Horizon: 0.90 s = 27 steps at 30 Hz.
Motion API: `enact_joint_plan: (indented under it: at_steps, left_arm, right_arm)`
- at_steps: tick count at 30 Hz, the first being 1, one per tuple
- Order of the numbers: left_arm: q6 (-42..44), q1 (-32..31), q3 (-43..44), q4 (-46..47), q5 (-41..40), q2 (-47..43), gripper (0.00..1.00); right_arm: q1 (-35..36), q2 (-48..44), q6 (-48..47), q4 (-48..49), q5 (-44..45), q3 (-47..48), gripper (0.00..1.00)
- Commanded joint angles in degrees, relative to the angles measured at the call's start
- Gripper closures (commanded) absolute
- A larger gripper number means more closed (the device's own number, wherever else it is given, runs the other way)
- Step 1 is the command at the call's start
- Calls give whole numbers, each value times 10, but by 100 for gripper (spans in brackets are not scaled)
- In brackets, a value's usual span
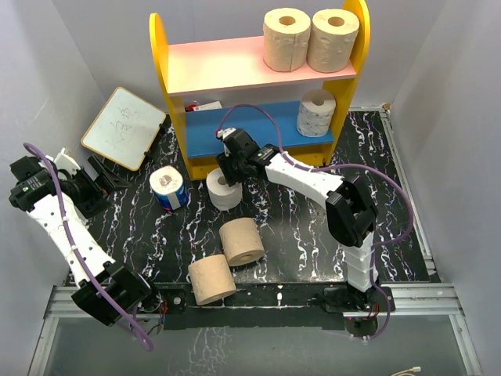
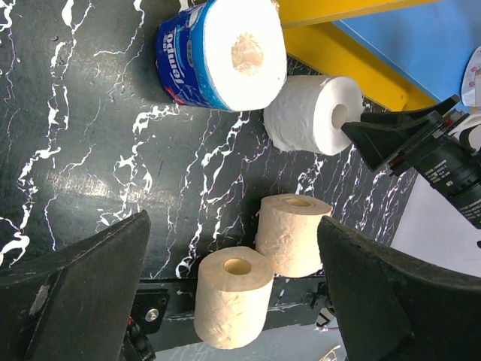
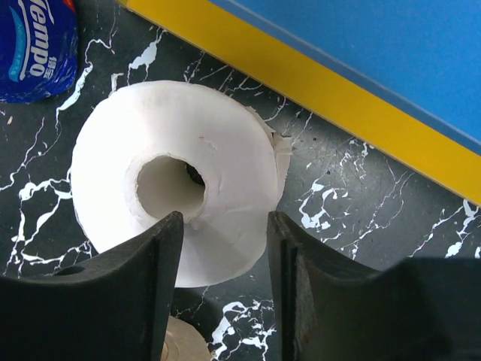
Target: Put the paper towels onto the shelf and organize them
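The shelf (image 1: 174,117) stands at the back, with two tan paper towels (image 1: 286,39) (image 1: 333,39) on its pink board and a white one (image 1: 316,113) on the blue board. On the table lie a small white roll (image 1: 225,190) (image 3: 225,150), a blue-wrapped roll (image 1: 167,188) (image 2: 218,53) and two tan rolls (image 1: 242,241) (image 1: 211,280). My right gripper (image 1: 228,170) (image 3: 223,226) hangs over the white roll, one finger at the core's rim, the other at the outer side. Whether it presses I cannot tell. At the far left my left gripper (image 1: 95,185) (image 2: 233,222) is open and holds nothing.
A small whiteboard (image 1: 124,127) leans at the back left beside the shelf. A small red and white item (image 1: 202,106) lies on the left of the blue board. White walls close the table's left and right sides.
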Motion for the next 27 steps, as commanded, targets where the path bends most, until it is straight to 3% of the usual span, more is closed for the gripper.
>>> enact_joint_plan:
  at_steps: [1,11,13,15,17,21,27]
  left_arm:
    - [3,3,-3,-4,17,-4,9]
    - [5,3,-2,-4,22,5,9]
    - [6,3,-2,-5,21,7,9]
    - [6,4,-2,-5,23,7,9]
    - [6,3,-2,-6,23,8,9]
    - [6,4,-2,-5,25,8,9]
    - [8,3,-1,-6,26,11,9]
  right_arm:
    - [17,27,-2,5,55,11,59]
    - [17,31,-10,1,56,14,90]
    - [17,32,-11,0,57,14,93]
    - [17,32,-16,-1,61,15,85]
    - [17,32,-21,-6,72,23,58]
    - [17,26,-14,-11,88,31,25]
    - [17,29,-2,-23,86,53,20]
